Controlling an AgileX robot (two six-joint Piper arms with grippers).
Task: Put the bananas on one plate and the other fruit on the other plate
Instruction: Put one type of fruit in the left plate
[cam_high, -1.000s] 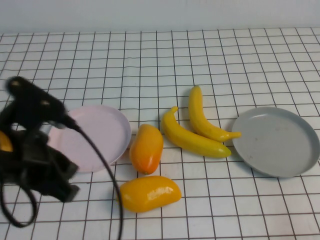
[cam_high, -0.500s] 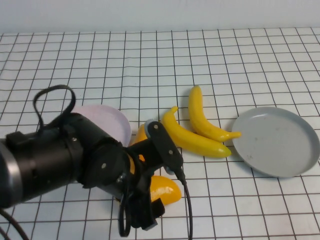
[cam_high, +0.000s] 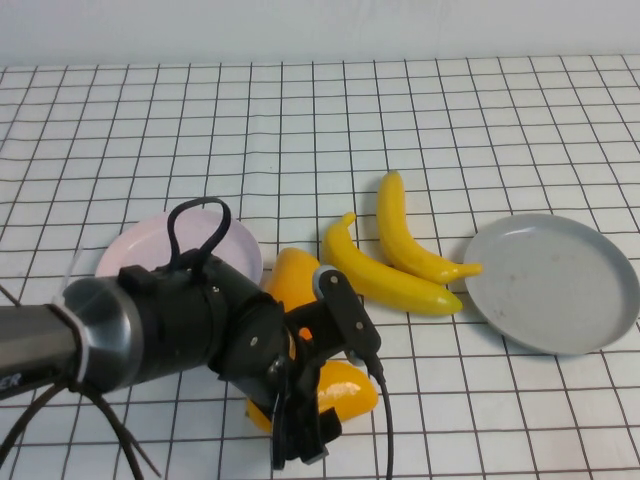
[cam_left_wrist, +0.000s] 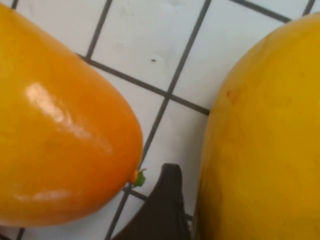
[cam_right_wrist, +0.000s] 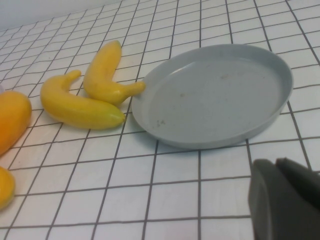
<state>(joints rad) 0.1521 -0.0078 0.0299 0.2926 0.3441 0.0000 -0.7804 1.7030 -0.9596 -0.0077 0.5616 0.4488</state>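
- Left gripper (cam_high: 318, 425): at the end of the bulky black left arm, down low over the two mango-like fruits, on the pink plate's side of the grey plate. Finger spacing: fully open; only one dark fingertip (cam_left_wrist: 159, 210) shows in the left wrist view, on the tablecloth in the gap between the two fruits.
- Right gripper (cam_right_wrist: 285, 200): only a dark grey rounded part shows, in the right wrist view, just off the near rim of the grey plate. Open or closed: closed. Not seen in the high view.
- Round, shallow, plain grey plate (cam_high: 552, 285) (cam_right_wrist: 220, 95): flat on the white, black-gridded tablecloth (cam_high: 300, 130), nothing on it.
- Two long, curved, glossy yellow bananas: one (cam_high: 412, 240) (cam_right_wrist: 105, 70) with its pointed tip touching or nearly touching the grey plate's rim; the other (cam_high: 385, 272) (cam_right_wrist: 80, 105) just beyond it, farther from the grey plate, the two pressed side by side.
- Plump oval fruit with a redder-orange blush (cam_high: 292, 280) (cam_left_wrist: 60, 135): next past the bananas from the grey plate, partly covered by the arm in the high view, close beside the pink plate.
- Plump yellow-orange oval fruit (cam_high: 345, 388) (cam_left_wrist: 265, 135): nearer the camera than the blushed one, largely hidden under the left gripper, a narrow strip of tablecloth between the two fruits.
- Round, shallow, pale pink plate (cam_high: 150, 240): farthest from the grey plate, across the whole group of fruit, near half hidden behind the arm; visible part bare.
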